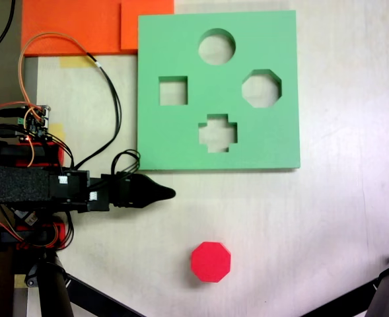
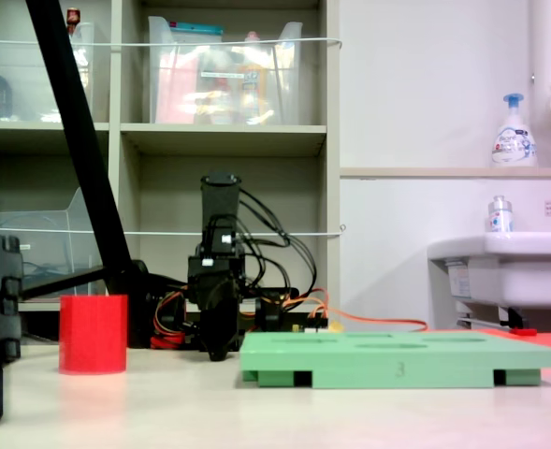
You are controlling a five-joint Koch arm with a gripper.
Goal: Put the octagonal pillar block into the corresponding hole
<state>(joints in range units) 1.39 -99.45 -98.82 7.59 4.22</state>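
The octagonal pillar block (image 1: 211, 261) stands upright on the pale counter (image 1: 339, 218), alone and well apart from the light-green foam board (image 1: 181, 142); in the first exterior view it lies below the board, toward the bottom of the picture, and in the second exterior view it (image 2: 93, 334) stands at the second exterior view's left, clear of the board (image 2: 401, 360). The board lies flat on the counter and has four cutouts: a round one (image 1: 216, 46), a square one (image 1: 173, 90), a cross-shaped one (image 1: 217, 133), and the corresponding hole (image 1: 261, 88) at the first exterior view's right. All four show only the counter through them. The gripper (image 1: 161, 193) reaches in from the first exterior view's left, just below the board's lower left corner and touching neither board nor block. Its black fingers (image 1: 141, 190) come together to a single point with nothing between them. An orange sheet (image 1: 75, 26) lies beside the board's upper left corner.
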